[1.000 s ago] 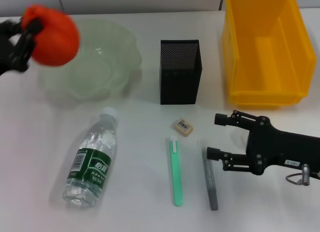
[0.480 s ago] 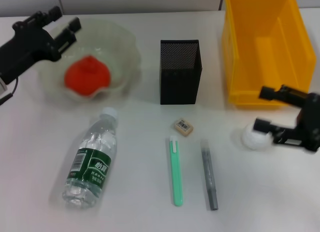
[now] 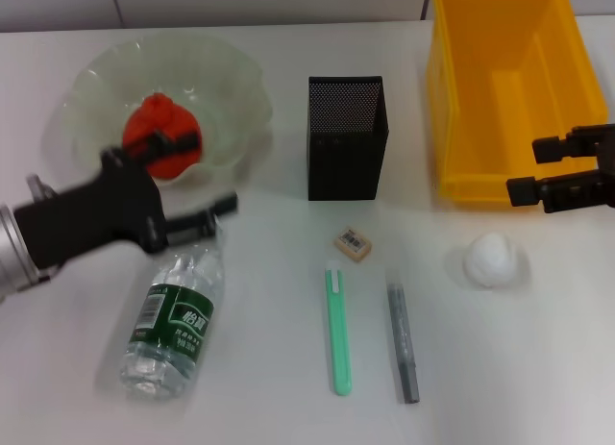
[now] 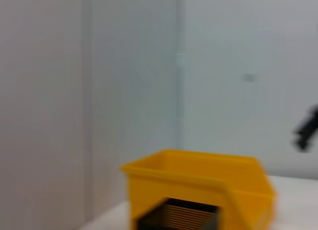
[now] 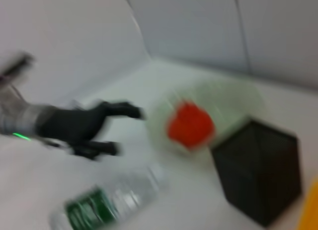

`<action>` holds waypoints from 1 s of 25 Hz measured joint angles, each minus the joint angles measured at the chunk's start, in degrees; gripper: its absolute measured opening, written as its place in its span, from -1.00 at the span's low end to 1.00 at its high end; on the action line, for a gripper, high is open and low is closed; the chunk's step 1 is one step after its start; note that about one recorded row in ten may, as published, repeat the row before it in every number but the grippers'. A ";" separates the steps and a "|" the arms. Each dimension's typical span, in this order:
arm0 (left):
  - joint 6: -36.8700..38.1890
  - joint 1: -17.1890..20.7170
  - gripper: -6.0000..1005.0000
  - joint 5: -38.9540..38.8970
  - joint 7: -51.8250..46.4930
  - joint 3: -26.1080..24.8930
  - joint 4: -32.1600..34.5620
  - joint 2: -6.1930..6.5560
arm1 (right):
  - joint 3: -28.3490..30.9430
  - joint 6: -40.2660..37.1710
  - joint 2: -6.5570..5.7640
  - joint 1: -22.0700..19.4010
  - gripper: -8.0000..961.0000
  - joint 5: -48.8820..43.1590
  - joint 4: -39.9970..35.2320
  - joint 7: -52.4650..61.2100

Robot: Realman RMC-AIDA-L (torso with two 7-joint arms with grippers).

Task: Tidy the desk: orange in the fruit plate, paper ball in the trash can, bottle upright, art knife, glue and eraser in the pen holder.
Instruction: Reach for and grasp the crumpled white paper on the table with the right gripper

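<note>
Left gripper (image 3: 197, 190): black, jaws wide apart and holding nothing; it sits over the bottle's cap end, just in front of the plate.
Fruit plate (image 3: 235, 89): pale green translucent glass with a wavy rim, far left; the round orange (image 3: 154, 123) lies inside it.
Bottle (image 3: 173, 320): clear plastic with a green label, lying on its side; long axis runs front to back, cap end pointing away towards the plate.
Pen holder (image 3: 347, 135): black square mesh, upright, centre.
Eraser (image 3: 352, 242): small beige block in front of the pen holder.
Art knife (image 3: 337, 330): green, flat on the desk, long axis front to back.
Glue (image 3: 403, 334): grey stick, lying parallel just right of the knife.
Paper ball (image 3: 491, 259): white, crumpled, on the desk in front of the bin.
Trash can (image 3: 504, 85): yellow plastic bin, far right.
Right gripper (image 3: 533, 170): black, jaws wide, empty, at the bin's front wall, apart from the ball.
Surface (image 3: 269, 407): plain white desk.
Room: pale panelled wall (image 4: 134, 71) behind.
</note>
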 joint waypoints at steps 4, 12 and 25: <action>1.87 1.53 0.65 0.04 0.45 4.71 1.38 -0.03 | -10.22 -1.41 -0.19 4.21 0.74 -13.64 -8.23 18.68; 1.47 2.01 0.71 -0.25 0.44 5.81 1.38 -0.15 | -22.84 1.77 -0.14 7.38 0.74 -25.22 -5.69 27.68; 1.28 3.07 0.71 -0.32 0.69 5.89 0.55 -0.20 | -31.47 14.97 -0.08 12.26 0.74 -31.54 11.48 29.32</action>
